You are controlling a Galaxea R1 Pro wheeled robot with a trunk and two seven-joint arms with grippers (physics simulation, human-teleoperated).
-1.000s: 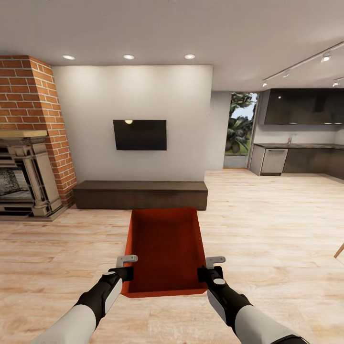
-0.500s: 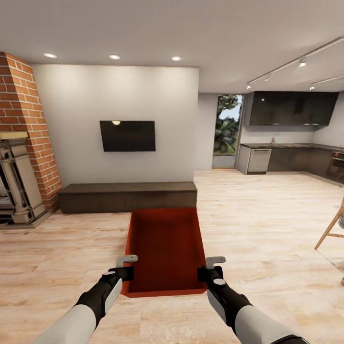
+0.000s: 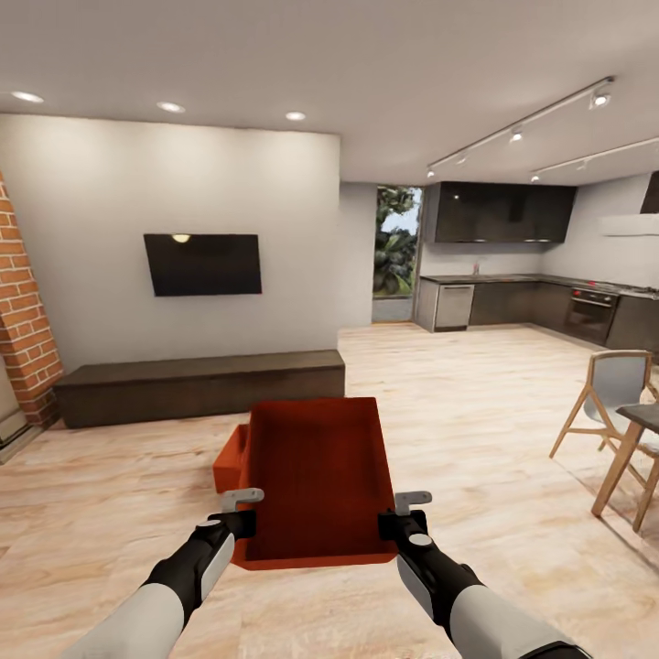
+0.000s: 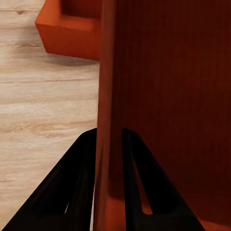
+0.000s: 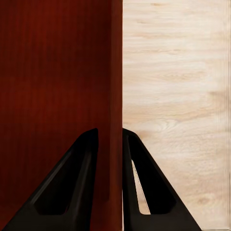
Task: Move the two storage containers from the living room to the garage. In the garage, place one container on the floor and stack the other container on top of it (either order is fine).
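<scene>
Robot arms carry a storage container (image 3: pixel 316 476) across the living room's wood plank floor (image 3: pixel 476 430), the head view showing the left gripper (image 3: pixel 240 514) and right gripper (image 3: pixel 409 514) each clamped on a side wall near the bin's near end; it looks empty. A second container (image 3: pixel 231 458) sits on the planks just beside and behind the carried one, partly hidden, its contents not visible. Beyond stand a dark bench (image 3: pixel 197 384), a wall-mounted TV (image 3: pixel 202 264), a kitchen and a chair (image 3: pixel 611 394). Left wrist view: fingers (image 4: pixel 79 192) straddle the thin orange-red wall, closed on it, with the other bin's corner (image 4: pixel 67 29) on the floor ahead. Right wrist view: fingers (image 5: pixel 144 187) pinch the opposite wall the same way, bare planks alongside. With both holds near one end, the far end could sag or the thin walls slip from the pinch if the base turns sharply, and the chair and table lie close to any rightward path.
</scene>
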